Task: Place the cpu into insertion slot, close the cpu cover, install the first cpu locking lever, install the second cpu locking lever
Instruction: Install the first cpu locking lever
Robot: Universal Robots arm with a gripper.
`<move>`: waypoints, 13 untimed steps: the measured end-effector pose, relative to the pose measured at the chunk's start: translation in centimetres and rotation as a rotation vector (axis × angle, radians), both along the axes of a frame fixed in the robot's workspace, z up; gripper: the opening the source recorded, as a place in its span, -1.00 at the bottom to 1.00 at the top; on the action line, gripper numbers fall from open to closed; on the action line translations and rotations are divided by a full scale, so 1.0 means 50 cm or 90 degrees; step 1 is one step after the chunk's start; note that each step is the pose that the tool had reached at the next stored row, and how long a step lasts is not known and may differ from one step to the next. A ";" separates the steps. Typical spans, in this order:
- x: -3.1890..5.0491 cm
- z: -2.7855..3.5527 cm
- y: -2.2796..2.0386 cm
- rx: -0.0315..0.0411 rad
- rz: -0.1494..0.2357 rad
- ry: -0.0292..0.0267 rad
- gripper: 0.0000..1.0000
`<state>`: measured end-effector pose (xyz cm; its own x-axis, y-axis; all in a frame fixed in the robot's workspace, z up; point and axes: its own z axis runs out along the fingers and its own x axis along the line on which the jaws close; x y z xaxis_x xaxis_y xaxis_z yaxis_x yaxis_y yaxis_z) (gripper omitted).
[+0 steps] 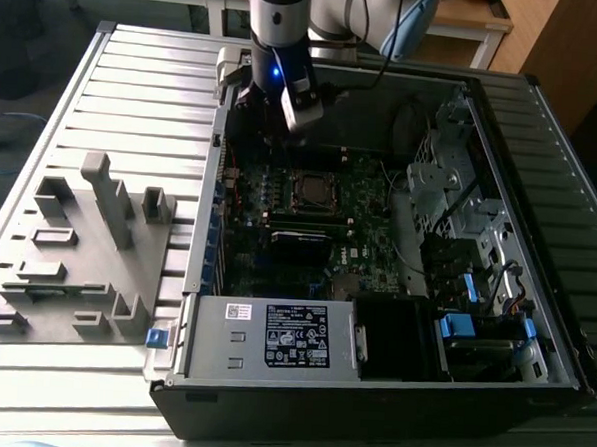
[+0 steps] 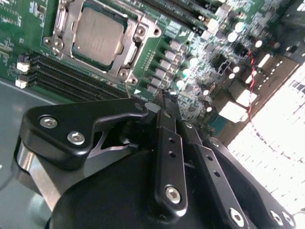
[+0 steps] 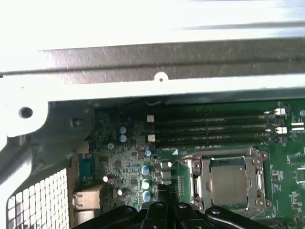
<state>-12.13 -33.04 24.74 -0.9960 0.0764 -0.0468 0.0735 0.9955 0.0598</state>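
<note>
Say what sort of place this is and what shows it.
Probably a robotics lab bench for computer assembly: an open PC case lies on a slatted metal table, a grey fixture block sits beside it, and a gripper hangs over the motherboard.

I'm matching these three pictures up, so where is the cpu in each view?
Exterior view: the cpu lies near the picture's centre, on the green circuit board.
First wrist view: the cpu sits beside the memory slots.
Second wrist view: the cpu lies beyond the gripper.
Shared landmark: the long black memory slots beside the cpu.
</note>
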 end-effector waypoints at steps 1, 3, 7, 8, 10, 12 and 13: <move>0.000 0.000 0.0021 0.0014 0.000 0.0000 -0.79; -0.001 -0.001 0.0062 0.0036 0.000 0.0000 -0.79; -0.003 -0.002 0.0109 0.0060 0.000 0.0000 -0.79; -0.003 -0.002 0.0110 0.0061 0.000 0.0000 -0.79; -0.003 -0.001 0.0111 0.0060 0.000 0.0001 -0.79; -0.003 0.002 0.0111 0.0061 0.000 0.0000 -0.79; -0.003 0.003 0.0111 0.0061 0.000 0.0000 -0.79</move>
<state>-12.27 -32.48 24.87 -0.9960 0.0768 -0.0461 0.0735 0.9949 0.0693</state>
